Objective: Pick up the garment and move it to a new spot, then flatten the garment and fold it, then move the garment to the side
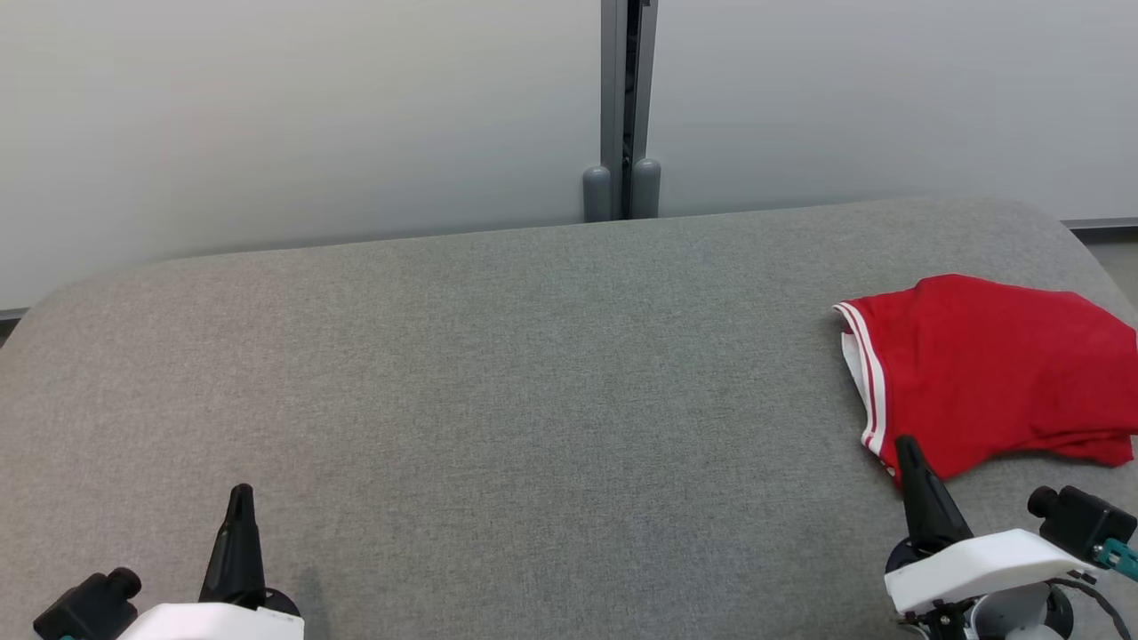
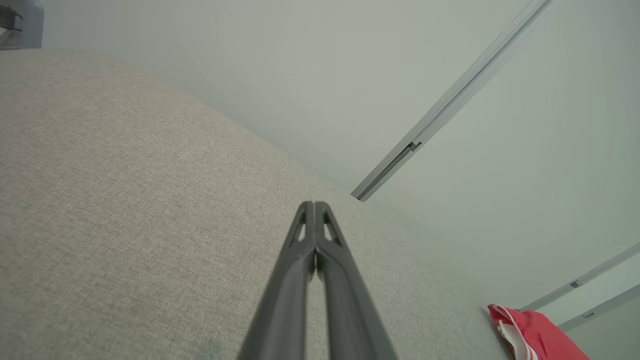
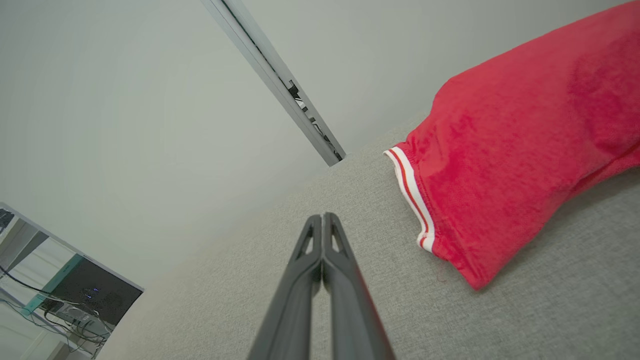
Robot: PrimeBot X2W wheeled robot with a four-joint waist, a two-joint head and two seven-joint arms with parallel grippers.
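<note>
Nearest, two slim dark fingered ends, left pincer (image 1: 241,494) and right pincer (image 1: 906,447), each pressed together on nothing. Just beside the right pincer, one rumpled soft red garment (image 1: 987,364), white-striped trim, at the right end of one grey woven, round-cornered surface (image 1: 533,373). Farthest, two smooth pale wall panels (image 1: 293,116).

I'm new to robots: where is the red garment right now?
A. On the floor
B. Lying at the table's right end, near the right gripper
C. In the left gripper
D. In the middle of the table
B: the garment lies in a heap at the right end of the grey table, close by the shut right gripper, which holds nothing.
</note>
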